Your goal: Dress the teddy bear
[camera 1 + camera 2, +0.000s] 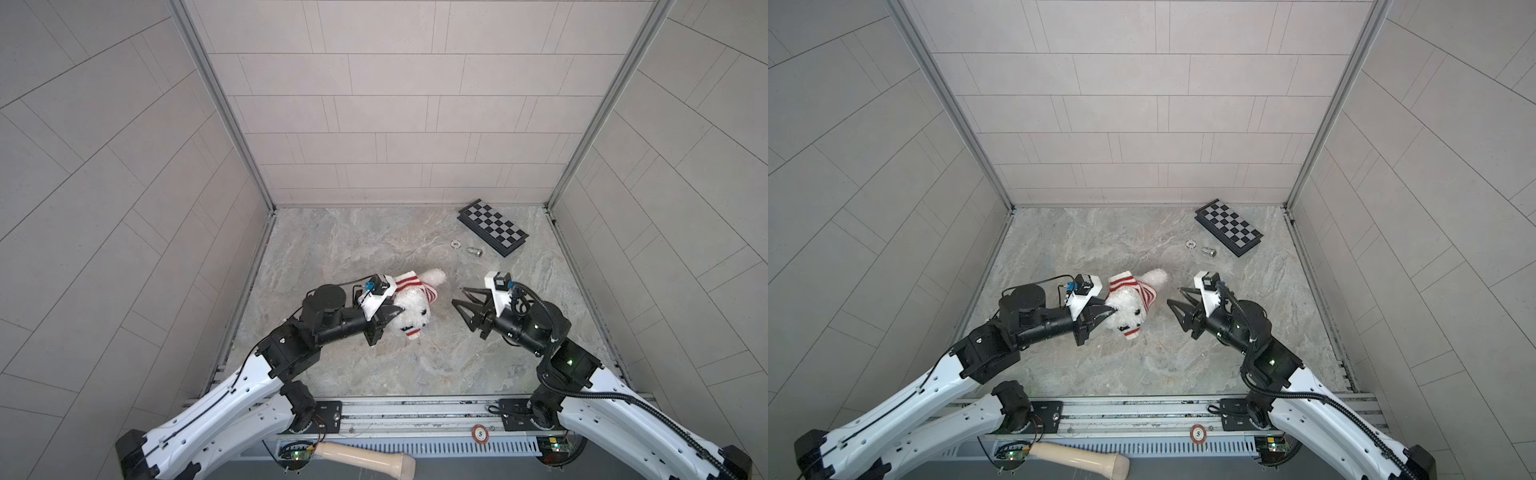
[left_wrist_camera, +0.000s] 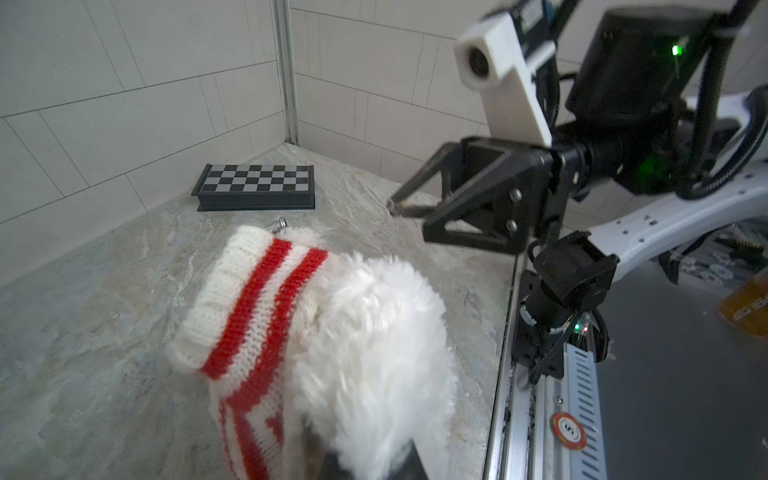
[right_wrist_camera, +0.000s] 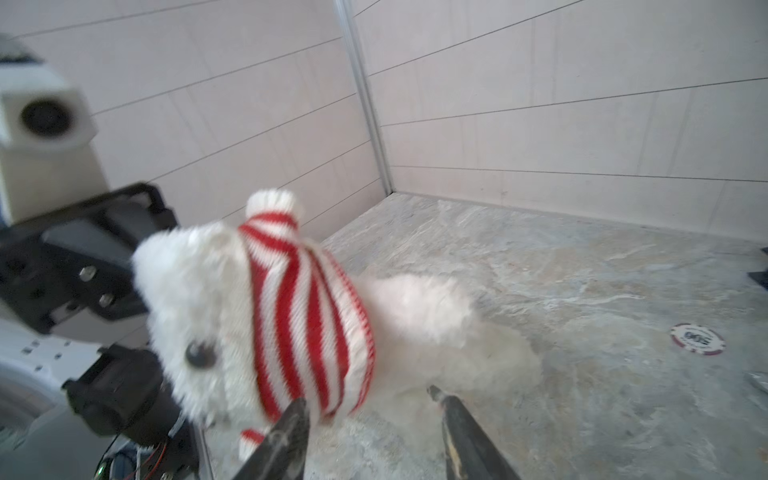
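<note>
On the counter (image 1: 353,374), approx. at its middle, the teddy bear (image 1: 417,311) rests w/ a red-white striped knit (image 1: 409,286) around its neck area. L claw (image 1: 398,311) is closed narrow on the bear's head fur. R claw (image 1: 457,295) stands half-wide and empty, just beside the bear, not touching.

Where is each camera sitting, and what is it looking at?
Top views: high above, looking down at left arm, right arm, teddy bear, table.
Left wrist: on the left arm, facing the bear, chessboard and right fingers.
Right wrist: on the right arm, facing the bear's face; right fingers show, open.
Shared: every view shows the bear.
</note>
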Robot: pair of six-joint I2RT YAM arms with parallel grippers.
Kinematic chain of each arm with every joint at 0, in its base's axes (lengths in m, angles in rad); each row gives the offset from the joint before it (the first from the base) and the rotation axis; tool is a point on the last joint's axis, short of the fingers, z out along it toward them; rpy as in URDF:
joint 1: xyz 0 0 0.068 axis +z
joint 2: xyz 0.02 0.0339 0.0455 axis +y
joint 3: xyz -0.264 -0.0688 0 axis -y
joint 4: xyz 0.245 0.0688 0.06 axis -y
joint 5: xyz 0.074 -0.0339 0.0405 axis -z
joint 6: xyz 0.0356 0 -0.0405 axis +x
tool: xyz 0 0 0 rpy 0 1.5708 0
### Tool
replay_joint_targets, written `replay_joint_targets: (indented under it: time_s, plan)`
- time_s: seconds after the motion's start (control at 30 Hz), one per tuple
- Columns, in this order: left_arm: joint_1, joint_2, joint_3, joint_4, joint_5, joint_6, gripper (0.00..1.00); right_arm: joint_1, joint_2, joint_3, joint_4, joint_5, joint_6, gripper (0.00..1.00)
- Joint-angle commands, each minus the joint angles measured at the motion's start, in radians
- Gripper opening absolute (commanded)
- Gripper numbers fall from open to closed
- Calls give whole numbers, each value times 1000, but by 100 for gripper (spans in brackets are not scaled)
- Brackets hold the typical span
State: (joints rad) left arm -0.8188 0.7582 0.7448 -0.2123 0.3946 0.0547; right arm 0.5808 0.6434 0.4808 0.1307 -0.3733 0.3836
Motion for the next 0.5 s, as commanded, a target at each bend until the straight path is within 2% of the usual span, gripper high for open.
replay_joint_targets:
  time_s: [0.0, 0.13, 0.3, 0.47]
  plan:
    - [-41, 23, 76, -70, -16, 169, 0, -89, 111, 51, -12, -223, 115, 54]
    - [-52, 42, 71, -84, -33, 199, 0, -88, 186, 76, 12, -303, 138, 55]
    - [-66, 66, 71, -84, -48, 209, 0, -81, 234, 90, 9, -375, 140, 46]
    - [-69, 80, 68, -93, -53, 218, 0, -28, 275, 119, -42, -378, 106, 44]
